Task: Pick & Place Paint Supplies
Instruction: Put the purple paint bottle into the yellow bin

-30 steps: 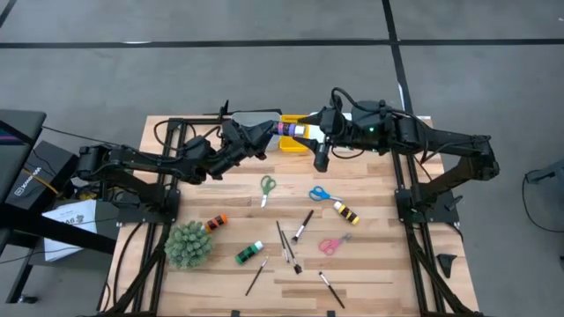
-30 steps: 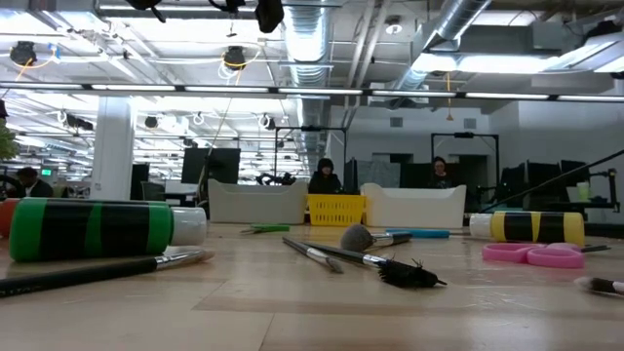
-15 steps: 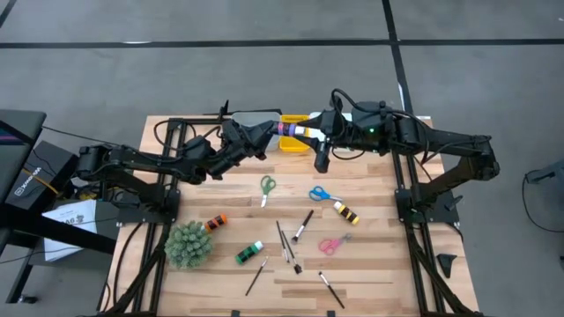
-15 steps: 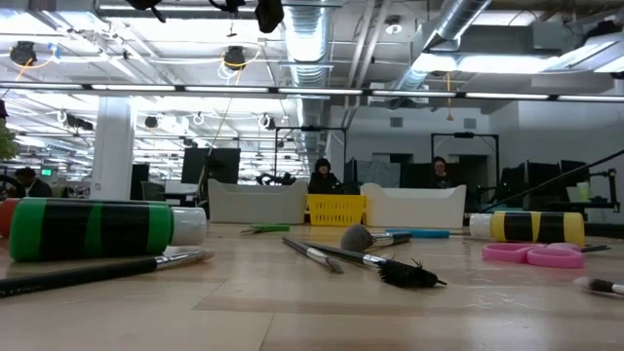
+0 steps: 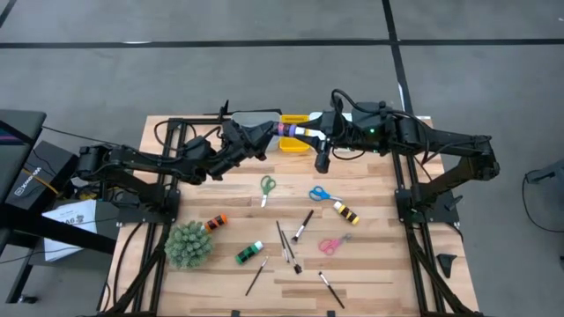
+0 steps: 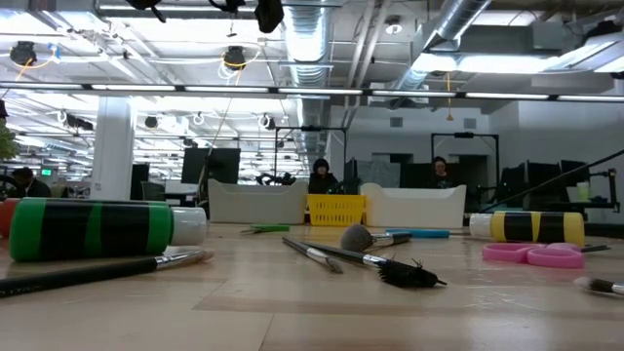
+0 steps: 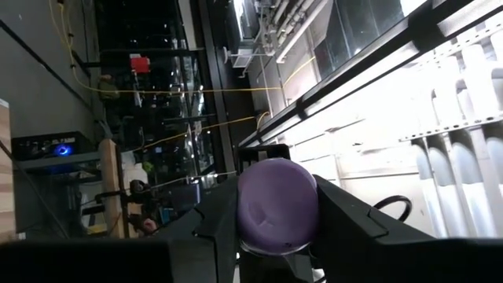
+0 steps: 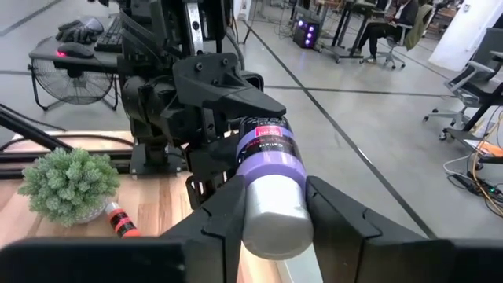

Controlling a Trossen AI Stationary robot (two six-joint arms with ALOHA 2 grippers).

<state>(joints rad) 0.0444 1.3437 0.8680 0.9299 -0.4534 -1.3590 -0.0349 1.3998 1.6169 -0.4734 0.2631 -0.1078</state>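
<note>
I see a purple paint bottle with a white cap (image 5: 293, 130) held in mid-air above the far edge of the wooden slatted surface (image 5: 370, 246), over the yellow tray (image 5: 294, 143). Its long axis runs left to right between the two arms. The left gripper (image 5: 264, 132) has its fingers closed on the purple base end (image 7: 277, 204). The right gripper (image 5: 319, 133) has its fingers partly open and closed around the white cap end (image 8: 273, 206). The middle of the bottle is exposed between both sets of fingers, and its label is only partly readable in the right wrist view.

On the surface lie green-handled scissors (image 5: 266, 187), blue-handled scissors (image 5: 321, 194), pink-handled scissors (image 5: 331, 244), a yellow-and-black paint bottle (image 5: 345, 212), a green-and-black paint bottle (image 5: 248, 254), an orange paint bottle (image 5: 216, 222) partly hidden beside the spiky green plant ball (image 5: 188, 244), and several thin dark brushes (image 5: 302, 226). The low view shows neither gripper.
</note>
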